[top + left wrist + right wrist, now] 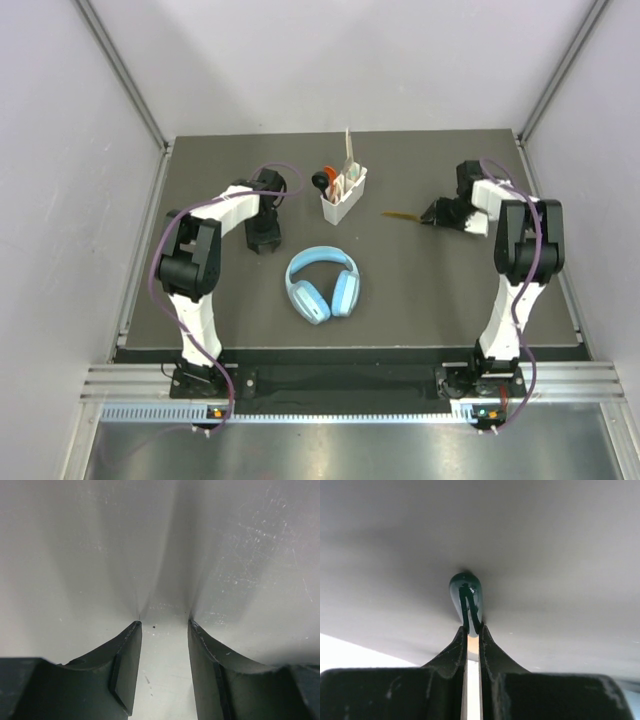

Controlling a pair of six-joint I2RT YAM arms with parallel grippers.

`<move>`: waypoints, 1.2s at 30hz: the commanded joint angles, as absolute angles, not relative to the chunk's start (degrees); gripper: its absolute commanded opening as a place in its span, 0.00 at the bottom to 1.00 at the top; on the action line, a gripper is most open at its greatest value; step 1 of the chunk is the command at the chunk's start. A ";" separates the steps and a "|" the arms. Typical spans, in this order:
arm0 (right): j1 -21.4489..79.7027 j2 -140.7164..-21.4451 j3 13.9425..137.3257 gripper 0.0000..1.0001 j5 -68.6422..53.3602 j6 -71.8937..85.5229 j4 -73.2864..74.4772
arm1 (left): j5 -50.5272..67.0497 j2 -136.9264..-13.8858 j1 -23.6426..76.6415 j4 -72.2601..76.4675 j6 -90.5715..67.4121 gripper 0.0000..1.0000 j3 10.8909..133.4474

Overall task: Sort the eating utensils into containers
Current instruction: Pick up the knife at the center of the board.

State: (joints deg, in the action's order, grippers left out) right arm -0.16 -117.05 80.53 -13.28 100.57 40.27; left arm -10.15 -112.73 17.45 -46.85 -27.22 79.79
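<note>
The white caddy (343, 195) stands at the back middle of the dark table and holds several utensils, among them an orange-red spoon (331, 171), a black scoop (320, 181) and an upright pale stick. My right gripper (430, 214) is to the right of the caddy, shut on a thin wooden-handled utensil (401, 215) that points left toward it. In the right wrist view the fingers (474, 629) clamp the pale handle, and its shiny rounded dark green end (466, 597) sticks out ahead. My left gripper (265, 238), left of the caddy, is open and empty (164, 625).
Light-blue headphones (322, 283) lie on the table (420, 290) in front of the caddy, between the two arms. Pale walls close in the table on the left, back and right. The left wrist view shows only a pale scratched surface.
</note>
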 commanded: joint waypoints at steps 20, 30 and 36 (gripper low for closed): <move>0.44 -110.04 72.77 0.11 -2.99 148.46 30.94 | -10.90 -115.75 17.40 -50.80 -26.46 0.47 81.56; -7.02 -113.20 86.62 0.62 3.60 121.86 29.45 | -11.25 -114.96 17.40 -49.40 -26.54 0.47 79.63; -8.18 -124.96 115.93 0.58 -3.76 82.22 37.50 | -11.08 -115.14 17.40 -48.17 -26.54 0.47 77.96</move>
State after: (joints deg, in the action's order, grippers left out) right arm -8.05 -119.46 96.84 -0.21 104.92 33.54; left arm -10.22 -113.71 17.45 -48.66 -26.85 81.06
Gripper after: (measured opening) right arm 0.593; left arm 0.470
